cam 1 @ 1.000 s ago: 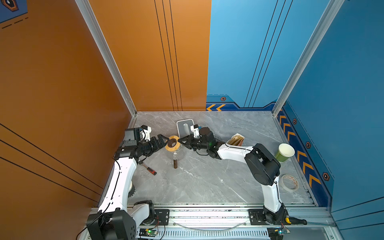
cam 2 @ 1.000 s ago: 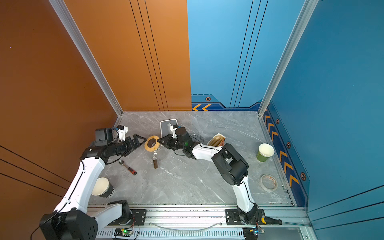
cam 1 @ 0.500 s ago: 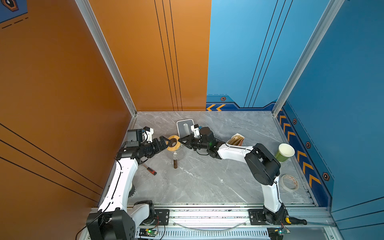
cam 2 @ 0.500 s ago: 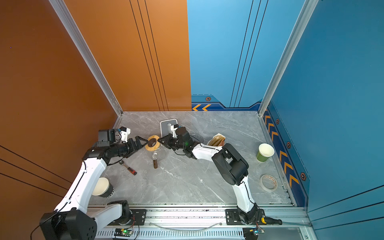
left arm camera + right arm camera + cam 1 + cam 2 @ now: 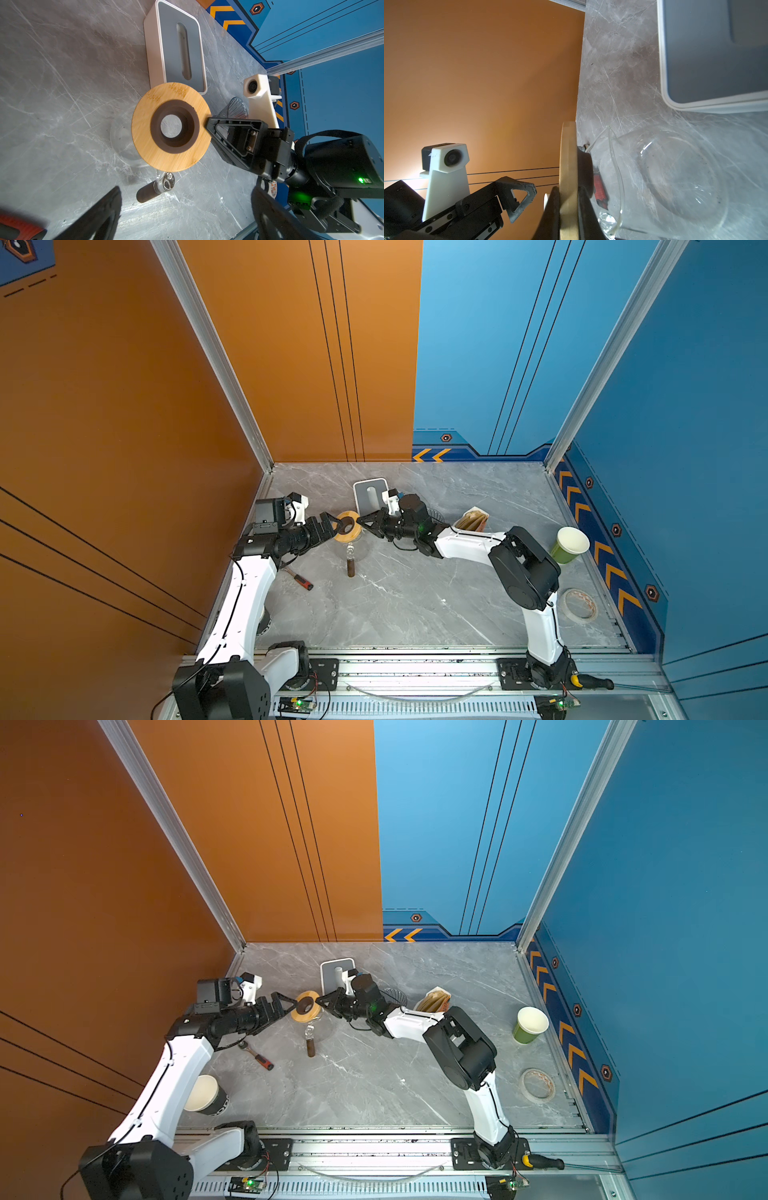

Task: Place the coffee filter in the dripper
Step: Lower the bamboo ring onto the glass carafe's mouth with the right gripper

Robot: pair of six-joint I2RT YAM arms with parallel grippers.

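Note:
My right gripper [image 5: 360, 523] [image 5: 568, 207] is shut on the rim of a round wooden ring [image 5: 347, 525] [image 5: 305, 1006] [image 5: 145, 128], held flat over a clear glass server [image 5: 675, 176] with a brown handle [image 5: 351, 568]. On the ring's other side my left gripper [image 5: 333, 524] [image 5: 185, 218] stands open with nothing between its fingers. The dripper [image 5: 435, 514] [image 5: 395, 996] [image 5: 236, 107], a dark ribbed see-through cone, sits on the table behind my right wrist. The coffee filter shows only as tan-brown paper standing in a white pack [image 5: 471, 520] [image 5: 432, 1003].
A white and grey box [image 5: 370, 495] lies behind the ring. A red-handled screwdriver [image 5: 300, 578] lies near the left arm. A green cup [image 5: 569, 545] and a tape roll [image 5: 579, 603] sit at the right edge. A paper cup [image 5: 203, 1094] stands by the left arm's base.
My left gripper has crept a little to the right, closer to the wooden ring, still open. My right gripper has kept its hold on the ring in the same place.

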